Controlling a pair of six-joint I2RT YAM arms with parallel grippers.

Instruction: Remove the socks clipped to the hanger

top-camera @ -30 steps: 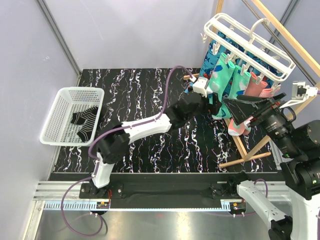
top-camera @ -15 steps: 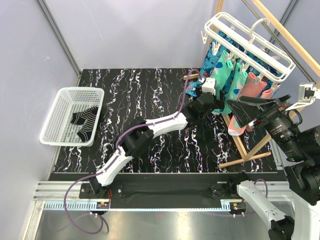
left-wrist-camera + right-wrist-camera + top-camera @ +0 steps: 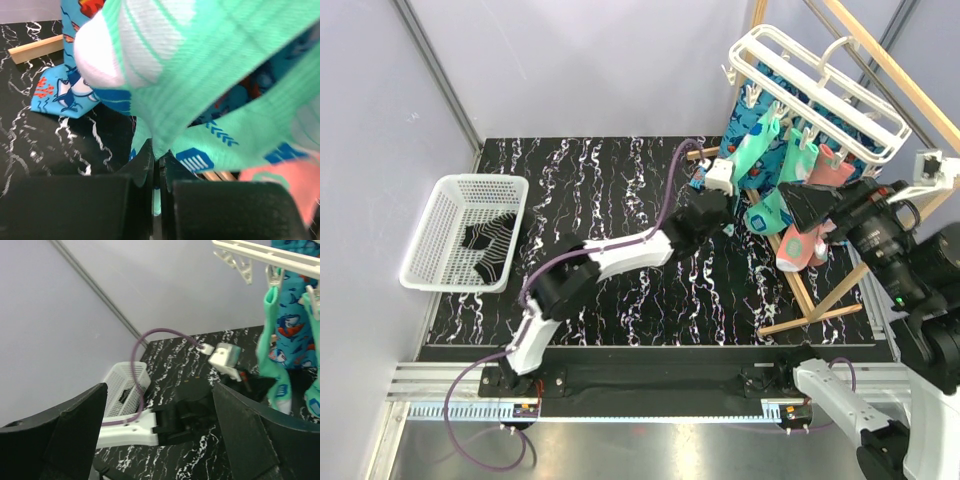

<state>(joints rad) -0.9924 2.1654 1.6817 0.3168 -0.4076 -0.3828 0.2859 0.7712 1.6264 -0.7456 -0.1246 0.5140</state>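
The soft mint-green sock (image 3: 210, 75) has a white toe and blue chevron marks. The bright blue fabric sock (image 3: 62, 92) shows sharks and red specks. The black bench (image 3: 620, 180) is veined white, and the plastic mesh basket (image 3: 425, 245) is white.

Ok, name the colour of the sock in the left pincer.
Mint-green fabric sock, white patch, blue marks; clearest in left wrist view.

basket (image 3: 421, 256) on the table (image 3: 620, 180) at left, a sock (image 3: 488, 241) in it; hanger (image 3: 817, 88) far right, socks (image 3: 761, 160) clipped beneath
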